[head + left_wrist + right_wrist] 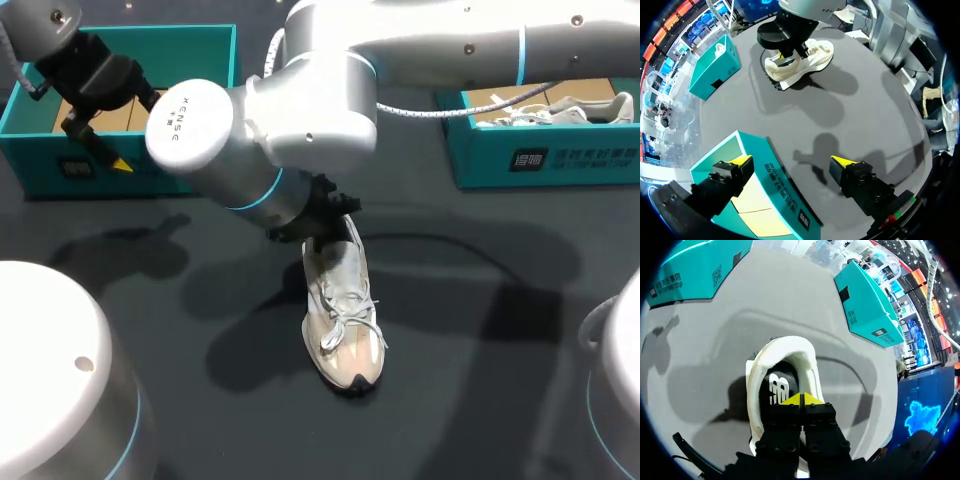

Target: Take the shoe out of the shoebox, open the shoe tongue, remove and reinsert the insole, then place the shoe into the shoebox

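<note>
- Left teal shoebox: it is standing at the table's far left and showing only a bare tan floor where its inside is visible.
- Left gripper: it is hovering over that box with its fingers spread wide, one tip above the box floor, the other outside the wall. It is holding nothing.
- Sneaker: it is lying out of any box, mid-table, sole down, with its toe pointing toward the robot.
- Right gripper: it is reaching into the sneaker's heel opening, yellow tips pressed together just above the insole. A pinch on the insole cannot be confirmed.
- Step in hand, as judged: insole removal. The next move is calling for a firm hold on the insole's heel edge and a lift; the sneaker is unrestrained and may rise too.
- Right teal shoebox: it is holding a second pale sneaker.
</note>
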Tool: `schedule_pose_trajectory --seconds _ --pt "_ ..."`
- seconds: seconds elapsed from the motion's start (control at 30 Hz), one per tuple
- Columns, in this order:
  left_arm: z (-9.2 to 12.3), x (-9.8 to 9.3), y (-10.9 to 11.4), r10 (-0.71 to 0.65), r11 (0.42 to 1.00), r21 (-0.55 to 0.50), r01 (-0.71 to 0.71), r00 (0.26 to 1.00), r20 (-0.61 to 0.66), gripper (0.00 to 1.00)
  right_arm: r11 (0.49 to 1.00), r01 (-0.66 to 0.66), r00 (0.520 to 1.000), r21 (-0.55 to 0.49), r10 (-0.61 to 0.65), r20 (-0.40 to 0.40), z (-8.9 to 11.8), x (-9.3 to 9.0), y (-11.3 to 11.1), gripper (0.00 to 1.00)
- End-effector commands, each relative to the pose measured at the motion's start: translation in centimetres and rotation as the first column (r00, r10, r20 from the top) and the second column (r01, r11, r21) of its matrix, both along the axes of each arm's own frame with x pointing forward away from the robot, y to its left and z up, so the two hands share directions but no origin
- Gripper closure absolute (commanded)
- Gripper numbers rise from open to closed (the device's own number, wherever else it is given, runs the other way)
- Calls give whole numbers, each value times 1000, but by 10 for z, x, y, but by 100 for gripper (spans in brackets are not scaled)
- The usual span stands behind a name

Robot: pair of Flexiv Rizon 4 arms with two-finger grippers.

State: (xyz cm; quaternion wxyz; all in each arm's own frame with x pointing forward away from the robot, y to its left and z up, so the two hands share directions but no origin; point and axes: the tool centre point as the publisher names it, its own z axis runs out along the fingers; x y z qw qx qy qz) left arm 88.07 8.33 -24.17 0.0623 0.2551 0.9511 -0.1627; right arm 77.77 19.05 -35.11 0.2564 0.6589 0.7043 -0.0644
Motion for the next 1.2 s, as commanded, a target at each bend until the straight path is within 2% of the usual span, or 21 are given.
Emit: schedule_pose_trajectory --seconds 0.03,0.33,0.43,0.5,0.77,0.93,1.07,1.1,1.13,1.2 --pt "0 0 0 -1 1000 3 1 1000 0 0 1000 -6 1000 24 6 -21 -13 5 -7 100" --pt "0 0 0 -1 1000 3 1 1000 0 0 991 0 993 133 16 -119 -53 7 -14 100" --pt "0 0 0 -1 1000 3 1 1000 0 0 986 0 991 164 22 -134 -57 4 -12 100" --pt "0 0 0 -1 1000 3 1 1000 0 0 985 -1 990 170 24 -136 -54 2 -9 100" --pt "0 0 0 -1 1000 3 1 1000 0 0 979 -48 985 196 79 -153 -12 0 0 100" --pt "0 0 0 -1 1000 3 1 1000 0 0 954 -94 953 284 169 -252 -4 2 -3 100" --pt "0 0 0 -1 1000 3 1 1000 0 0 942 -105 931 318 205 -301 -4 0 -6 100" --pt "0 0 0 -1 1000 3 1 1000 0 0 939 -107 924 327 216 -316 -4 -1 -7 98" --pt "0 0 0 -1 1000 3 1 1000 0 0 937 -111 921 331 222 -319 -5 -1 -7 88" --pt "0 0 0 -1 1000 3 1 1000 0 0 929 -121 917 349 239 -320 -4 -3 -8 86"
